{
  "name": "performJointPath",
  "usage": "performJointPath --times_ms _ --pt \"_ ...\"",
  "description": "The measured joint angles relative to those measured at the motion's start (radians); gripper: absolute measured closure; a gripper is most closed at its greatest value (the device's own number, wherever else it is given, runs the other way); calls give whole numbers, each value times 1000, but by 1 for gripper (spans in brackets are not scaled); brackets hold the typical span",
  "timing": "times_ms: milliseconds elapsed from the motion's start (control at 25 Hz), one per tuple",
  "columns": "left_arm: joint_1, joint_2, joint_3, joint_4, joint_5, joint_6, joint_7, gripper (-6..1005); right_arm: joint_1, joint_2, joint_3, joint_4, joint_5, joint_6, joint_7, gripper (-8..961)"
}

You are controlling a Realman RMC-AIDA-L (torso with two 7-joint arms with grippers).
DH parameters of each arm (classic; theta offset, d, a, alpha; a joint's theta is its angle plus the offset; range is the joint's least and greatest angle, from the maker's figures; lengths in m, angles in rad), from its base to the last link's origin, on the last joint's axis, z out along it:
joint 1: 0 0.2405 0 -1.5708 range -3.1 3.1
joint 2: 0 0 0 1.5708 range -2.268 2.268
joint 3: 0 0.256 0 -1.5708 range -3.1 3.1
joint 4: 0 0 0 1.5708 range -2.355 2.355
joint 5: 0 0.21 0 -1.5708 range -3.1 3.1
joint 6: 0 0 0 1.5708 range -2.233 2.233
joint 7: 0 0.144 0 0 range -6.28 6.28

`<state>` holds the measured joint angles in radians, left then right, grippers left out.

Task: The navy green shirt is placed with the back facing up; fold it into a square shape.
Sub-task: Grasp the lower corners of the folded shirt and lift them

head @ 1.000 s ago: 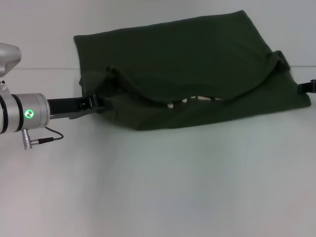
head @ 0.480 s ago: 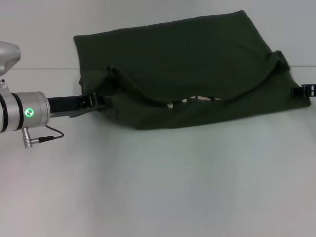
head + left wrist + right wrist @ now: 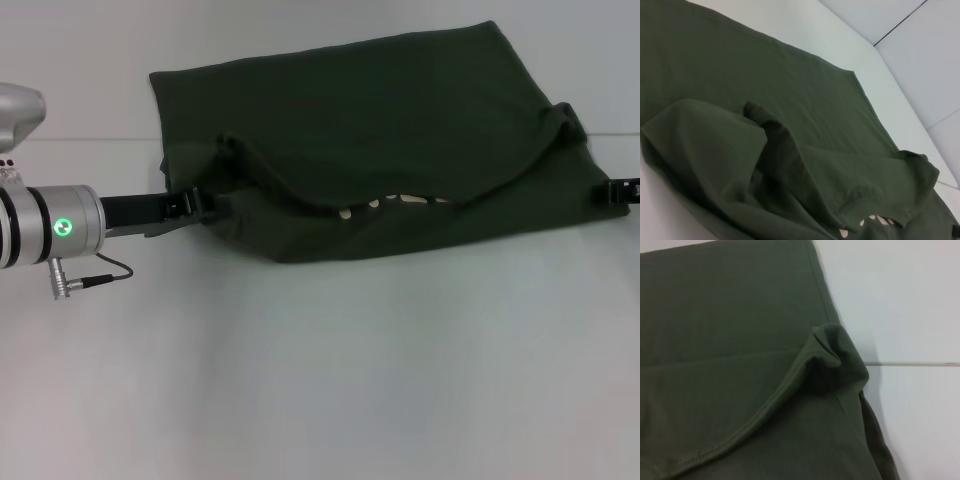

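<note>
Table: your white table fills the head view, bare and pale from centre down to six o'clock, with a thin seam line running across behind the cloth.
Shirt: the navy green shirt lies across the upper half, from about ten o'clock round to three o'clock. It's folded over on itself; a loose flap sags across the middle, its hem curving low, and pale spots show in the gap beneath it.
Shirt close up: in the left wrist view the navy green shirt shows a sleeve fold bunched up over the flat layer. In the right wrist view the navy green shirt shows a stitched hem crossing and a puckered corner just beside a seam in the table.
Left arm: your left gripper reaches in from nine o'clock, its tip right at the shirt's near-left edge, touching the fabric. Jaws: you cannot tell, the cloth hides the fingertips.
Right arm: your right gripper peeks in at three o'clock, just beside the shirt's right edge. Jaws: cannot tell, only a black sliver shows.
</note>
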<state>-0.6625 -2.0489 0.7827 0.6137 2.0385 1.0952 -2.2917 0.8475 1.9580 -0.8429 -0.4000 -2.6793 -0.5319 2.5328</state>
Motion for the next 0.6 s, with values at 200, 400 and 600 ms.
performJointPath --times_ms 200,400,600 --pt "0 -3 -1 1 0 2 0 1001 3 1 -4 2 -13 4 8 500" --pt "5 -7 -3 10 0 3 -1 1001 4 0 -2 1 -13 0 9 648" --pt "6 -7 0 12 1 3 -3 1001 3 -2 4 -15 -7 -19 12 789"
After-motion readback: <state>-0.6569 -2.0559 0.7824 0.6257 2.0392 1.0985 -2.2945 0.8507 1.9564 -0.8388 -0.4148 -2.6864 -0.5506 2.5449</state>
